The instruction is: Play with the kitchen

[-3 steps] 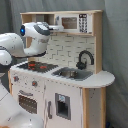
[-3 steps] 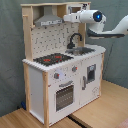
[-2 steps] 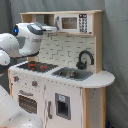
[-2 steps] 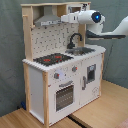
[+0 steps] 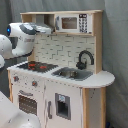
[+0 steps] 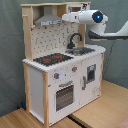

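Arm (image 6: 92, 17) raised at the kitchen's (image 6: 60, 75) upper shelf, likely to reach the hood (image 6: 49, 20); gripper state: cannot tell.

Open room above the hob (image 6: 52, 59) and sink (image 5: 72, 73), between counter and top shelf. Blocked at the back by the tiled wall, above by the grey hood (image 6: 48, 21) and microwave (image 5: 73, 23). Black faucet (image 5: 84, 59) sticking up mid-frame. Robot arm (image 5: 22, 37) filling the left of the first exterior view, perhaps touching the hood.
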Controlling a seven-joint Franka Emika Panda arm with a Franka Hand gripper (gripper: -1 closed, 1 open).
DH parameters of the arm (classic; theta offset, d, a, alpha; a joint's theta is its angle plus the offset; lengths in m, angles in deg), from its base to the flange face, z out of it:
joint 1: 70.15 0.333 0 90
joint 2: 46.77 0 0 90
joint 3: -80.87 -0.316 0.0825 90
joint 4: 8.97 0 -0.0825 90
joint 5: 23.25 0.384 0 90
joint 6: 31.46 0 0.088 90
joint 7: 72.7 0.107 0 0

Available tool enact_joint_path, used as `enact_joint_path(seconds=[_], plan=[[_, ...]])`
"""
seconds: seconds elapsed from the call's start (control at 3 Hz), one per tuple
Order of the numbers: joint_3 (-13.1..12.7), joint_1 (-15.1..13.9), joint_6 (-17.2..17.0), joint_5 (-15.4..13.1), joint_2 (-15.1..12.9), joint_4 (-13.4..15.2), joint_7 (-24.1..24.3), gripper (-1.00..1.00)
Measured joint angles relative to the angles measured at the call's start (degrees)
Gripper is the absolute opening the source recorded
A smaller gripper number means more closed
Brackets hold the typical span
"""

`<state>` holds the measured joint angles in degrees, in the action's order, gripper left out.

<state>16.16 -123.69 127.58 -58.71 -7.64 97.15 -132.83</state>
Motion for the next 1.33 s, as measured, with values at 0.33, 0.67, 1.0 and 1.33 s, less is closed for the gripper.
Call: enact_joint_path(seconds=[0.33, 0.67, 1.0, 1.33], plan=[[1.60, 2.37, -2.28, -0.03, 1.83, 1.75, 3.83, 1.00], [3.21, 5.01, -4.68, -0.03, 4.27, 4.27, 8.98, 1.00], [4.48, 7.80, -7.40, -0.02, 7.06, 7.43, 15.00, 1.00], [5.20, 10.38, -10.24, -0.02, 9.79, 10.78, 21.22, 1.00]])
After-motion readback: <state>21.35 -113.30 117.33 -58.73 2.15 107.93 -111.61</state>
